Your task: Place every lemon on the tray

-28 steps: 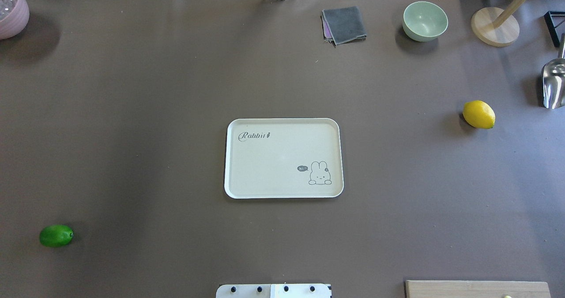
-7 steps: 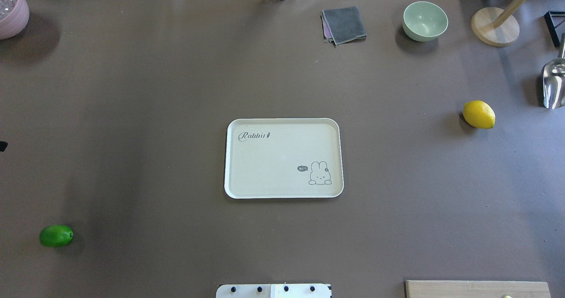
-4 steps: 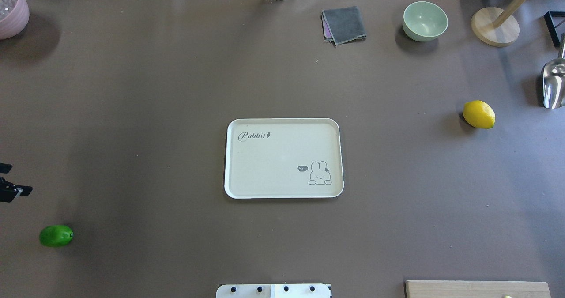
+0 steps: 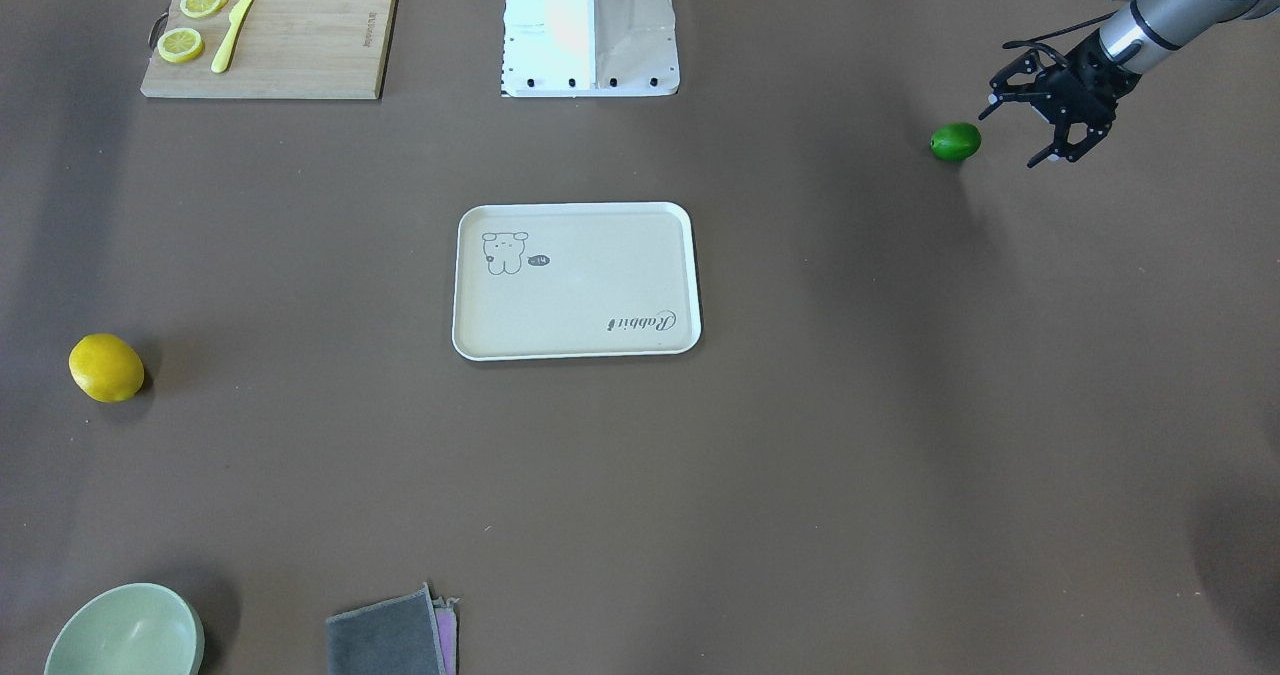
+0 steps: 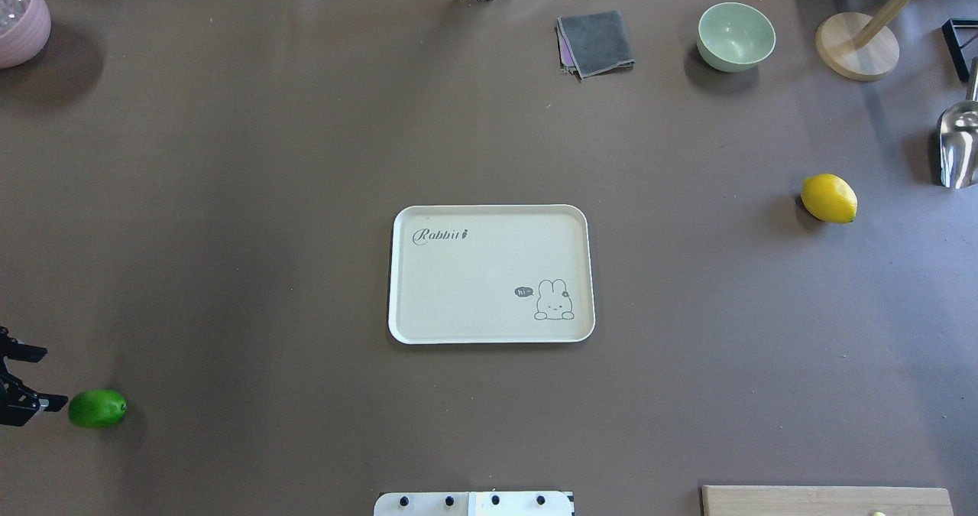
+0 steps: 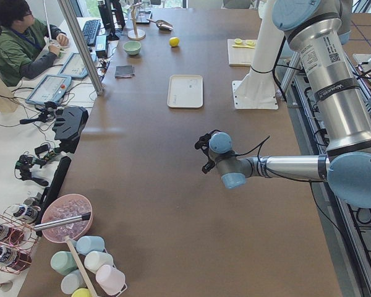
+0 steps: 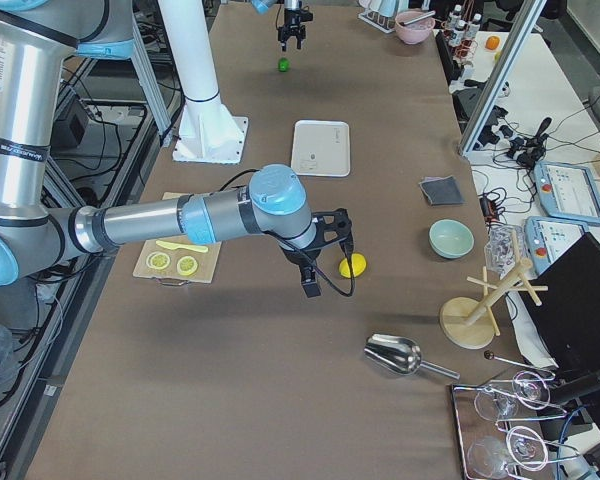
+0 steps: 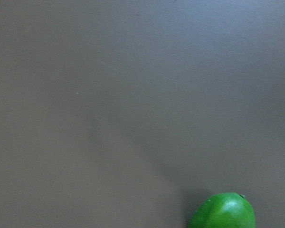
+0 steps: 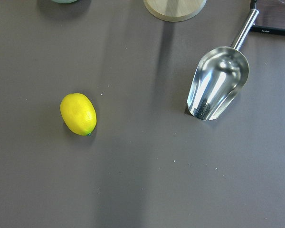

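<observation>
Front-facing view: table [image 4: 800, 475] has the tray [image 4: 575, 300] lying flat at its centre. Left gripper [image 4: 1012, 137] hangs just beside the green lemon [image 4: 955, 142], on the side away from the tray, jaws spread wide, not touching it. Right gripper [image 7: 318, 265] hovers near the yellow lemon [image 4: 106, 367]; only the side camera catches it, its jaws spread wide. Both lemons sit on the table at opposite ends, well apart from the tray.
</observation>
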Controlling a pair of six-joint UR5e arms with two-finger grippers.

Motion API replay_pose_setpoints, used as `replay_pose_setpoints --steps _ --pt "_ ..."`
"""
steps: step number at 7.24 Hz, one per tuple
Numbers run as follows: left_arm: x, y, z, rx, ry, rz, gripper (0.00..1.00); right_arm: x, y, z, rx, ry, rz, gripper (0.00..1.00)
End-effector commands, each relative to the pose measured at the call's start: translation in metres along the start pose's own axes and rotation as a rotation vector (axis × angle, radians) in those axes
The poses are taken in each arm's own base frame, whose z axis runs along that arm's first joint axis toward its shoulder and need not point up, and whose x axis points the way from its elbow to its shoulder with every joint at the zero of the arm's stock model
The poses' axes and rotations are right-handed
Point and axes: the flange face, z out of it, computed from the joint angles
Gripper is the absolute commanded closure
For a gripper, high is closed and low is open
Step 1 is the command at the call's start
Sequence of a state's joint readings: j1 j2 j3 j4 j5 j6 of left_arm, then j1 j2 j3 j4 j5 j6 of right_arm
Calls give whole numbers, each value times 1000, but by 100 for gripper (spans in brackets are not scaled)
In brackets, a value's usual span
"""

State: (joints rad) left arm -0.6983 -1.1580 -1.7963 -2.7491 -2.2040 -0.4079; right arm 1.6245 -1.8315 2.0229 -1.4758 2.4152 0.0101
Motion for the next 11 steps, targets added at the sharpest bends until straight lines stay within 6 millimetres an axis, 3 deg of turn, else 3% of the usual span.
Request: replay_pose_setpoints --steps 1,3,5,7,8,10,11 --pt "14 0 15 -22 38 34 2 1 0 0 -2 1 1 0" --pt "19 -4 44 -41 44 60 2 2 1 1 -4 1 2 0" --pt "16 1 51 -21 56 78 5 2 2 2 -5 1 1 0" --pt "17 2 51 -15 63 86 72 3 3 2 -7 1 1 0" --pt "17 5 50 -7 67 90 94 3 4 3 -8 1 2 0" --pt "23 2 42 55 106 14 100 2 4 2 -7 -1 2 0" --pt "31 -13 42 96 133 -18 100 4 5 3 -8 0 4 0"
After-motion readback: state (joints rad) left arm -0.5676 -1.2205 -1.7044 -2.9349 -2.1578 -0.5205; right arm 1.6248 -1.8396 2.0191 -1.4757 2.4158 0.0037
